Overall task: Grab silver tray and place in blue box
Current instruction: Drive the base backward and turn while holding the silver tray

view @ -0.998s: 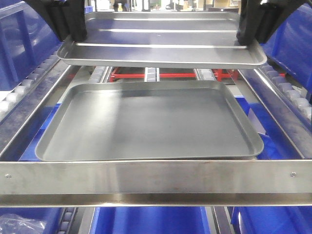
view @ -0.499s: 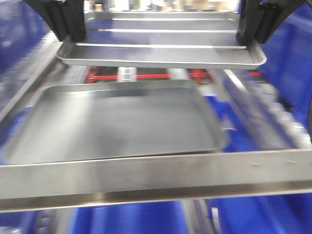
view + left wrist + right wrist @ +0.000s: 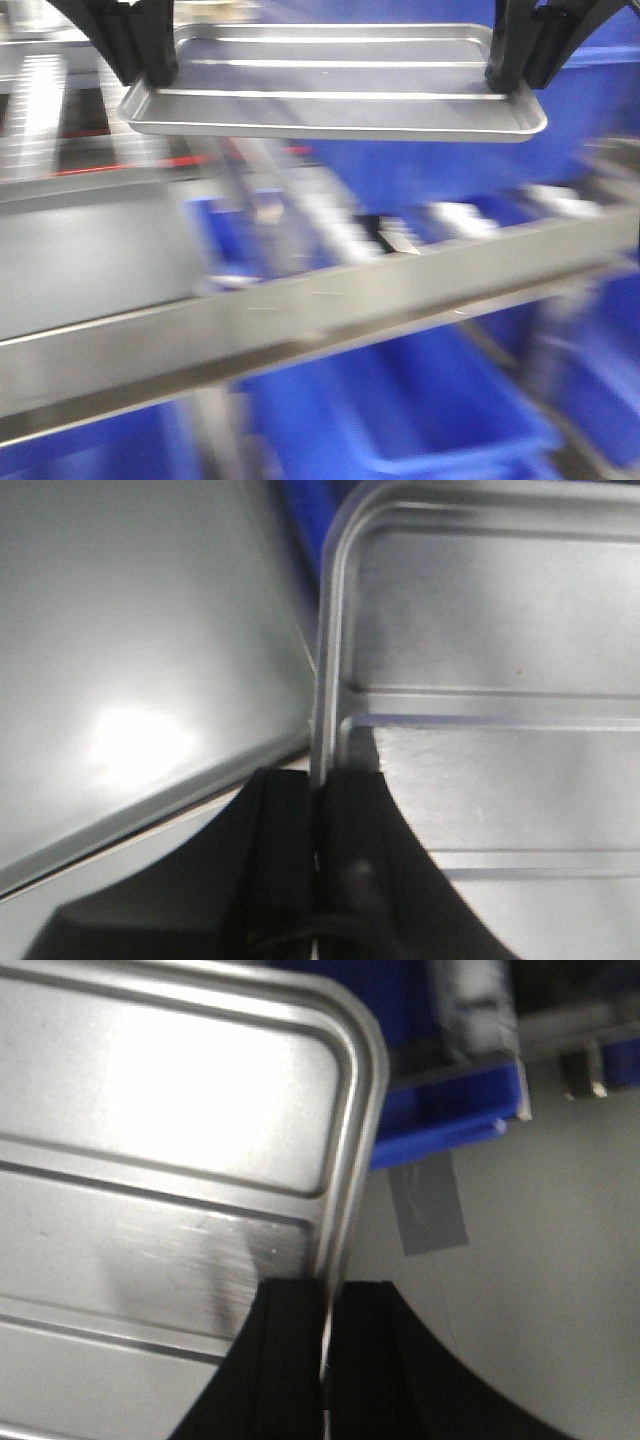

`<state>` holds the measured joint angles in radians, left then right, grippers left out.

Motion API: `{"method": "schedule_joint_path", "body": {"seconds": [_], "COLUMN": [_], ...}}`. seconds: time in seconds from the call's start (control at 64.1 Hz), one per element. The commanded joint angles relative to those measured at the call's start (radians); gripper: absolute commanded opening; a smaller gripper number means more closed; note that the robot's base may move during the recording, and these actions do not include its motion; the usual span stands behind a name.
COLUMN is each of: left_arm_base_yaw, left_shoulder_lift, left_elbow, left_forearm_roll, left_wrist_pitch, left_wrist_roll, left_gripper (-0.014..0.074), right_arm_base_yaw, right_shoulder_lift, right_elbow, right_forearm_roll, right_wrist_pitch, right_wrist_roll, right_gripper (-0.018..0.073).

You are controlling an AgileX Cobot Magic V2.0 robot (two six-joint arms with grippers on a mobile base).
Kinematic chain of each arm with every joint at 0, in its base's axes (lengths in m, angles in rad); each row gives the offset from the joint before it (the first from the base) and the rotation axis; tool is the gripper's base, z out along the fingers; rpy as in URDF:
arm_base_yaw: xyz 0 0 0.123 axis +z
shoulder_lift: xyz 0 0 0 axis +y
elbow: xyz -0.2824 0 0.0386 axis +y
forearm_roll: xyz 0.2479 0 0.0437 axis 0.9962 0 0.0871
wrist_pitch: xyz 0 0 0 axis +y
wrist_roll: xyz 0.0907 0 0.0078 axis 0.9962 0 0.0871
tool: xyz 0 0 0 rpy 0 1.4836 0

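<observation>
Motion smears the front view, so the big things read only roughly. A steel rail [image 3: 300,315] crosses the near part of the scene at a slant. A dull grey tray [image 3: 80,260] lies on the left behind it, and an open blue box [image 3: 440,400] sits low on the near right, beneath the rail. The silver tray [image 3: 335,85] hangs level, high and far, clear of everything under it and not yet inside the box. The left gripper [image 3: 320,790] is pinched down on the tray's left rim and the right gripper [image 3: 325,1300] on its right rim, each with one finger inside the lip and one outside (both wrist views show the metal edge running straight into the closed fingers). The grab and lift therefore look done. What is left, as I judge it, is to bring the tray over the box, lower it between the walls and release with both grippers. I cannot tell whether this box is the intended one.
</observation>
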<state>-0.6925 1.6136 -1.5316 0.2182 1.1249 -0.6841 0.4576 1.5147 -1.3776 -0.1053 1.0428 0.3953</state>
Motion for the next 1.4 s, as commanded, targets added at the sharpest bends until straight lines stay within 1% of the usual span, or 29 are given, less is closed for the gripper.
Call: {"method": "schedule_joint_path", "body": {"seconds": [0.0, 1.387], "left_arm_base_yaw": [0.000, 0.000], "left_shoulder_lift": [-0.043, -0.043], "left_elbow": [-0.032, -0.032], "left_forearm_roll": [0.072, 0.072], "left_wrist_pitch": [-0.007, -0.007], "left_wrist_roll": [-0.007, -0.007], "left_gripper": [-0.0104, -0.0104], "right_arm_base_yaw": [-0.002, -0.002], "right_shoulder_lift": [-0.047, -0.047], "right_elbow": [-0.028, -0.028], "right_forearm_roll": [-0.068, -0.068], "right_wrist_pitch": [0.019, 0.019], "right_wrist_roll": [-0.020, -0.020], "right_gripper": [0.0057, 0.0057]}}
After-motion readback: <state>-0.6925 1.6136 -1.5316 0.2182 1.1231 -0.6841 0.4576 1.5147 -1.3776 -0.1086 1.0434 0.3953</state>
